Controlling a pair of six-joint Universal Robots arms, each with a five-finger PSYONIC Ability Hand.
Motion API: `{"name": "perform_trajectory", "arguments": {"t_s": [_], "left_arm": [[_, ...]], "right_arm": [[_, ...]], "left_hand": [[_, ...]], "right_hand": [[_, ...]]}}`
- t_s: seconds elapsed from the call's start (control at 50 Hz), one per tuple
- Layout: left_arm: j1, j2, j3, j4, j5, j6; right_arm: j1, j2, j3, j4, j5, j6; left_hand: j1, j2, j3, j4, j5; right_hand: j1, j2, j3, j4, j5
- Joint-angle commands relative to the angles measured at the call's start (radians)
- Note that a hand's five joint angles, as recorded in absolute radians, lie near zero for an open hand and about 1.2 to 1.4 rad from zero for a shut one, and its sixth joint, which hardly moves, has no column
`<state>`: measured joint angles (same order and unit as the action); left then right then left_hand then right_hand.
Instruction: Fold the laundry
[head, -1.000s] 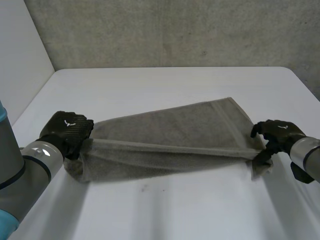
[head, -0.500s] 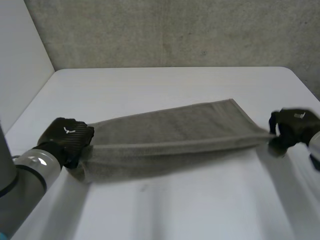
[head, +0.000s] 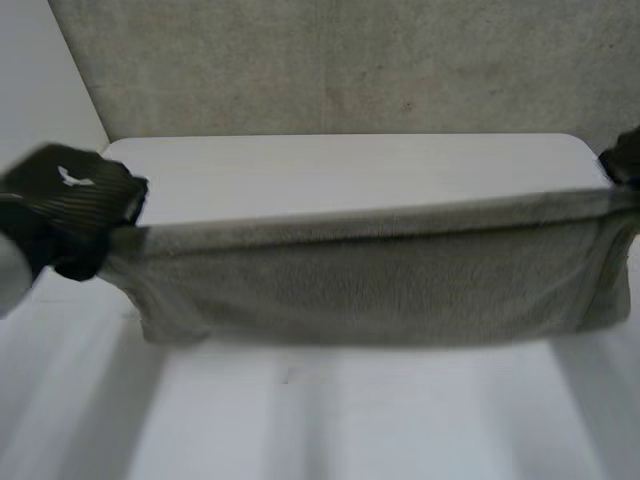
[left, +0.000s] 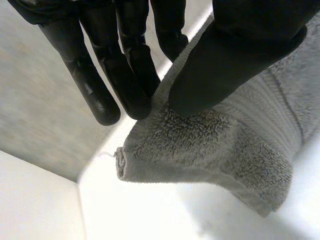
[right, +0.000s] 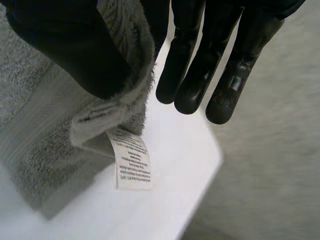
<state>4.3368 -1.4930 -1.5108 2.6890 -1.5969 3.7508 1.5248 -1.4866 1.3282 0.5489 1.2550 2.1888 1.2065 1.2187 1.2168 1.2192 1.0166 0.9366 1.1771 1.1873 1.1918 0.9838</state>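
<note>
A grey towel (head: 370, 275) hangs stretched between my two hands above the white table (head: 350, 165), its top edge taut and level. My left hand (head: 70, 205) grips the towel's left top corner; in the left wrist view the thumb (left: 235, 60) pinches the towel (left: 210, 145) against the fingers (left: 125, 70). At the far right my right hand (head: 625, 158) holds the other top corner. In the right wrist view its thumb (right: 65, 50) presses the towel's corner (right: 115, 90) against the fingers (right: 210, 60), and a white care label (right: 131, 160) dangles below.
A rough grey wall (head: 350, 60) stands behind the table's far edge. A pale panel (head: 40, 90) stands at the left. Bare table top (head: 350, 420) lies below the hanging towel toward me.
Both hands have risen and moved apart, lifting the towel off the table until it hangs taut. The right hand closed on its corner.
</note>
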Motion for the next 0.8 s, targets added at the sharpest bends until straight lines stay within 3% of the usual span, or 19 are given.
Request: {"name": "perform_trajectory", "arguments": {"t_s": [0.02,0.12,0.18,0.22,0.24,0.28,0.3,0.32,0.34,0.38,0.4,0.44,0.48,0.56,0.8], "left_arm": [[-0.002,-0.296,0.054,0.057,-0.006,0.011],[-0.005,-0.544,0.271,0.121,-0.015,0.017],[-0.005,-0.584,0.359,0.132,-0.018,0.017],[-0.006,-0.644,0.568,0.161,-0.043,0.014],[-0.006,-0.644,0.569,0.161,-0.043,0.014],[-0.011,-0.664,0.772,0.230,-0.061,0.004],[-0.011,-0.664,0.773,0.230,-0.061,0.004],[-0.011,-0.661,0.849,0.297,-0.066,0.004],[-0.011,-0.661,0.850,0.298,-0.066,0.004],[-0.019,-0.623,0.896,0.466,-0.072,-0.002],[-0.019,-0.622,0.896,0.466,-0.072,-0.002],[-0.023,-0.544,0.844,0.605,-0.084,-0.032],[-0.023,-0.514,0.796,0.647,-0.090,-0.057],[-0.019,-0.472,0.681,0.672,-0.091,-0.100],[0.009,-0.429,0.161,0.702,-0.080,-0.170]], "right_arm": [[0.114,0.232,-0.041,-0.033,0.040,0.003],[0.195,0.426,-0.183,-0.140,0.199,-0.001],[0.212,0.460,-0.241,-0.201,0.236,-0.001],[0.236,0.494,-0.357,-0.352,0.291,0.005],[0.236,0.494,-0.357,-0.352,0.291,0.005],[0.259,0.490,-0.449,-0.560,0.328,0.023],[0.259,0.489,-0.449,-0.561,0.328,0.023],[0.274,0.470,-0.469,-0.687,0.336,0.034],[0.275,0.470,-0.469,-0.688,0.336,0.034],[0.291,0.393,-0.443,-0.933,0.337,0.061],[0.291,0.393,-0.443,-0.934,0.337,0.062],[0.291,0.327,-0.370,-1.113,0.333,0.097],[0.291,0.306,-0.336,-1.148,0.331,0.107],[0.291,0.290,-0.277,-1.139,0.310,0.134],[0.281,0.340,0.073,-1.075,0.071,0.190]], "left_hand": [[0.190,0.178,0.179,0.177,0.205],[0.190,0.178,0.179,0.177,0.205],[0.190,0.178,0.179,0.177,0.205],[0.190,0.178,0.179,0.177,0.205],[0.190,0.178,0.179,0.177,0.205],[0.190,0.178,0.179,0.177,0.205],[0.190,0.178,0.179,0.177,0.205],[0.190,0.178,0.179,0.177,0.205],[0.190,0.178,0.179,0.177,0.205],[0.190,0.178,0.179,0.177,0.205],[0.190,0.178,0.179,0.177,0.205],[0.190,0.178,0.179,0.177,0.205],[0.190,0.178,0.179,0.177,0.205],[0.190,0.178,0.179,0.177,0.205],[0.190,0.178,0.179,0.177,0.205]], "right_hand": [[0.460,0.219,0.209,0.204,0.238],[0.460,0.219,0.209,0.204,0.238],[0.460,0.219,0.209,0.204,0.238],[0.460,0.219,0.209,0.204,0.238],[0.460,0.219,0.209,0.204,0.238],[0.460,0.219,0.209,0.204,0.238],[0.460,0.219,0.209,0.204,0.238],[0.460,0.219,0.209,0.204,0.238],[0.460,0.219,0.209,0.204,0.238],[0.460,0.219,0.209,0.204,0.238],[0.460,0.219,0.209,0.204,0.238],[0.460,0.219,0.209,0.204,0.238],[0.460,0.219,0.209,0.204,0.238],[0.460,0.219,0.209,0.204,0.238],[0.460,0.219,0.209,0.204,0.238]]}}
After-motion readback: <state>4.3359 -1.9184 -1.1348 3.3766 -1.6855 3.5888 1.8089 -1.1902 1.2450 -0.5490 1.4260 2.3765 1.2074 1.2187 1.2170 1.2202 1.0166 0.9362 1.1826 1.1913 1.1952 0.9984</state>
